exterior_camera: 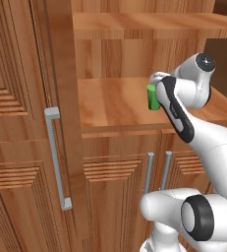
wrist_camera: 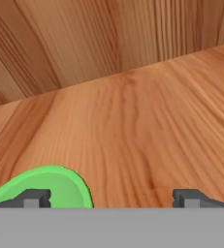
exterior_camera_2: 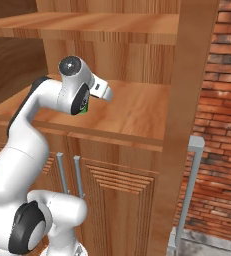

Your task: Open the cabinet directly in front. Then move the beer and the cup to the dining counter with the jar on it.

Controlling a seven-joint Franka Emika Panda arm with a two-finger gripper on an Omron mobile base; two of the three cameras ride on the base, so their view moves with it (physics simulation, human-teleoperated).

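Note:
The cabinet [exterior_camera: 16,123] stands open, its left door swung out with a long grey handle [exterior_camera: 56,157]. Its right door [exterior_camera_2: 187,100] shows edge-on. My arm reaches onto the wooden shelf [exterior_camera: 115,103], also seen as the shelf [exterior_camera_2: 137,110]. A small bright green cup [exterior_camera: 153,97] stands on it, mostly hidden behind my hand, with no mark showing. In the hand view my gripper [wrist_camera: 111,198] is open; the cup [wrist_camera: 60,186] lies at the left fingertip [wrist_camera: 33,198], not between the jaws. The beer, the dining counter and the jar are out of view.
Below the shelf are lower doors with short grey handles [exterior_camera: 156,172], seen again as the handles [exterior_camera_2: 69,175]. An upper shelf [exterior_camera: 134,24] hangs close above my hand. A brick wall [exterior_camera_2: 222,125] runs to the right of the open door.

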